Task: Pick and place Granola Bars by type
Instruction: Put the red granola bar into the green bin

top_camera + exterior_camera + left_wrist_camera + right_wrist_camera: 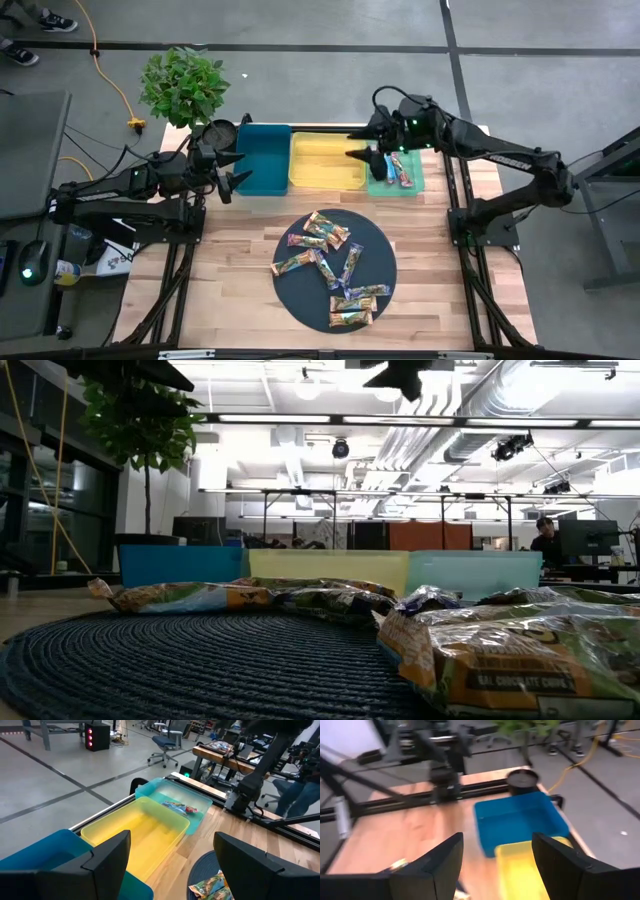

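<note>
Granola Bars (335,270) lie heaped on the round dark mat (290,290); my high view and left wrist view show two more in the green bin (412,185). My right gripper (367,142) and left gripper (232,168) are both part open, holding nothing.

Three bins stand in a row: one blue bin (262,158), one yellow bin (326,161) and one green bin (395,172). Two bars (399,167) lie in the green one, while the round mat (298,296) holds about nine more bars (327,231) (the overlap makes an exact count uncertain). There are two arms and one potted plant (184,87).
</note>
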`<action>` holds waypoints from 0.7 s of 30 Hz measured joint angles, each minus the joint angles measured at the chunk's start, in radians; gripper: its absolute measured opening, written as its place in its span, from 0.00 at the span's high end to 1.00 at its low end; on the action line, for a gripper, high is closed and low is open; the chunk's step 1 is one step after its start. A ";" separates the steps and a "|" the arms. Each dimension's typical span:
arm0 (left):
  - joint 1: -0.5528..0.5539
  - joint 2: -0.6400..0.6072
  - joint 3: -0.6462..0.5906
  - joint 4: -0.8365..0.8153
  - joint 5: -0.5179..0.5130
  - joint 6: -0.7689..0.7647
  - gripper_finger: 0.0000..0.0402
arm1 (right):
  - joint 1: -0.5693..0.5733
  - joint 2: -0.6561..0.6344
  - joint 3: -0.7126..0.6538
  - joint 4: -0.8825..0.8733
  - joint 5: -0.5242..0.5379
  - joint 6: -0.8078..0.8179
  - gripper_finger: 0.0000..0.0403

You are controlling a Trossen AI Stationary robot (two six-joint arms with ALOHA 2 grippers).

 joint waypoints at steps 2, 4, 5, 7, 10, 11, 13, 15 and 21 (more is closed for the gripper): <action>0.000 0.000 0.000 0.000 0.000 -0.003 0.30 | 0.050 0.000 0.033 -0.044 0.001 0.002 0.45; 0.000 0.000 0.000 0.000 0.000 -0.003 0.30 | 0.100 0.000 0.055 -0.088 0.016 0.010 0.45; 0.000 0.000 0.000 0.000 0.000 -0.003 0.30 | 0.124 0.000 0.061 -0.111 0.024 0.016 0.45; 0.000 0.000 0.000 -0.002 0.004 -0.003 0.30 | 0.168 0.000 0.068 -0.158 0.044 0.036 0.45; 0.000 0.000 0.000 -0.002 0.008 -0.003 0.30 | 0.234 0.000 0.068 -0.229 0.083 0.062 0.45; 0.000 0.000 0.000 -0.002 0.008 -0.003 0.30 | 0.253 0.000 0.068 -0.250 0.090 0.063 0.45; 0.000 0.000 0.000 -0.002 0.009 -0.003 0.30 | 0.284 0.000 0.068 -0.279 0.107 0.084 0.45; 0.000 0.000 0.000 -0.002 0.008 -0.003 0.30 | 0.303 -0.003 0.068 -0.291 0.116 0.116 0.46; 0.000 0.000 0.000 -0.002 0.009 -0.003 0.30 | 0.315 -0.044 0.066 -0.296 0.124 0.187 0.49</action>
